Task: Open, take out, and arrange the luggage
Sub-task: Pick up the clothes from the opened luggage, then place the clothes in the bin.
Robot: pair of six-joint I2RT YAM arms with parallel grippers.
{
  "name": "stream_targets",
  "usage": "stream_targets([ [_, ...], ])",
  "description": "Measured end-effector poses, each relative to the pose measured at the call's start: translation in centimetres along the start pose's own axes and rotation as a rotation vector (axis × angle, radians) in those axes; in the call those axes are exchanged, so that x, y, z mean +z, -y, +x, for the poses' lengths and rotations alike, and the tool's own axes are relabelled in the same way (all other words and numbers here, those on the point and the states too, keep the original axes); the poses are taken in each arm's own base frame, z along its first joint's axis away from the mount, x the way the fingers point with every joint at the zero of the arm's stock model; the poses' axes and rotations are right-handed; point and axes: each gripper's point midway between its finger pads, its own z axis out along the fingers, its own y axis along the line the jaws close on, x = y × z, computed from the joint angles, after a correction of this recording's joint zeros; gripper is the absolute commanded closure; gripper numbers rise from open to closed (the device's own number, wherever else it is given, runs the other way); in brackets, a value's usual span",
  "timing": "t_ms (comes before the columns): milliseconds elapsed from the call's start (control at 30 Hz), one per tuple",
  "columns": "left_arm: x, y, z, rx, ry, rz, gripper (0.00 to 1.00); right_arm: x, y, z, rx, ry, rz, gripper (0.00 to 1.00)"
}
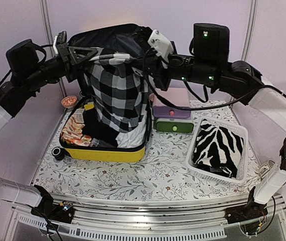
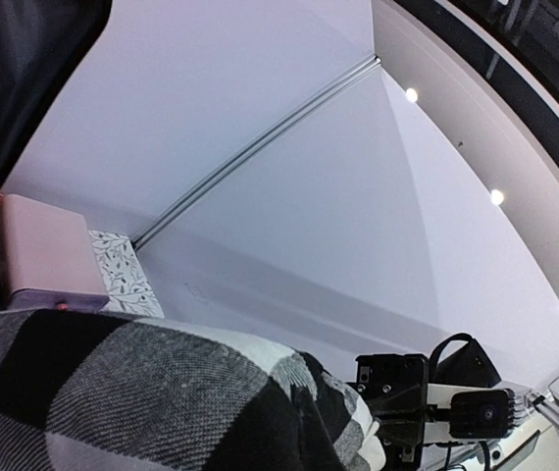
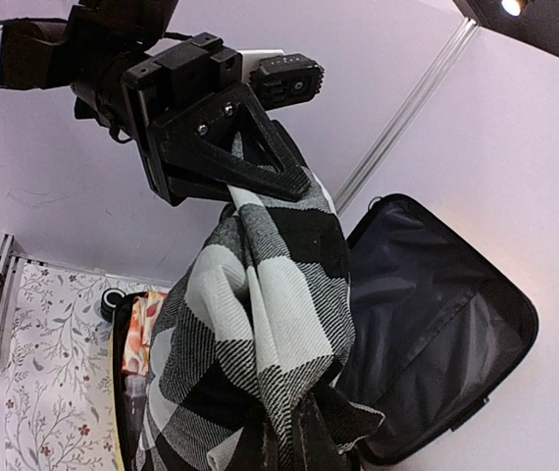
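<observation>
The yellow luggage (image 1: 105,153) lies open at the table's left-middle, its black-lined lid (image 1: 108,35) standing up at the back. Colourful clothes (image 1: 75,131) fill its lower half. Above it hangs a black-and-white checked cloth (image 1: 115,95), stretched between my two grippers. My left gripper (image 1: 99,54) is shut on the cloth's left top corner, and my right gripper (image 1: 145,61) is shut on its right top corner. In the right wrist view the left gripper (image 3: 278,182) pinches the cloth (image 3: 260,324) in front of the lid (image 3: 436,334). The cloth (image 2: 142,392) fills the bottom of the left wrist view.
A white mesh basket (image 1: 241,133) with a zebra-print cloth (image 1: 218,145) stands at the right. A pink-and-green drawer box (image 1: 172,119) sits between the basket and the luggage. A small bowl (image 1: 69,102) is behind the luggage's left side.
</observation>
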Motion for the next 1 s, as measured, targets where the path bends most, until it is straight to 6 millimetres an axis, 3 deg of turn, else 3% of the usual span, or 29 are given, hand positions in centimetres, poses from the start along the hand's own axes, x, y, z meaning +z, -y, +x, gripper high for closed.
stream_targets([
  [100,2.4,-0.4,2.1,-0.029,-0.024,0.02,1.0,-2.3,0.1,1.6,0.043,-0.073,0.014,0.99],
  [300,9.7,-3.4,7.7,-0.095,-0.095,0.033,1.0,-7.8,1.2,8.1,0.139,-0.3,0.124,0.99],
  [433,16.1,-4.3,11.9,-0.138,-0.159,0.087,1.0,-12.7,4.2,10.9,0.199,-0.414,0.282,0.99],
  [567,23.0,-3.5,15.6,-0.168,-0.215,0.188,1.0,-17.7,8.4,12.9,0.248,-0.499,0.485,0.99],
  [700,28.3,-2.3,18.2,-0.188,-0.229,0.306,1.0,-23.1,13.1,16.7,0.263,-0.617,0.738,0.99],
  [833,31.6,-2.4,20.2,-0.211,-0.208,0.41,0.99,-26.3,16.4,20.2,0.257,-0.714,0.888,0.99],
  [1000,33.3,-5.0,22.9,-0.243,-0.149,0.439,0.95,-26.8,19.3,23.7,0.217,-0.775,0.925,0.99],
])
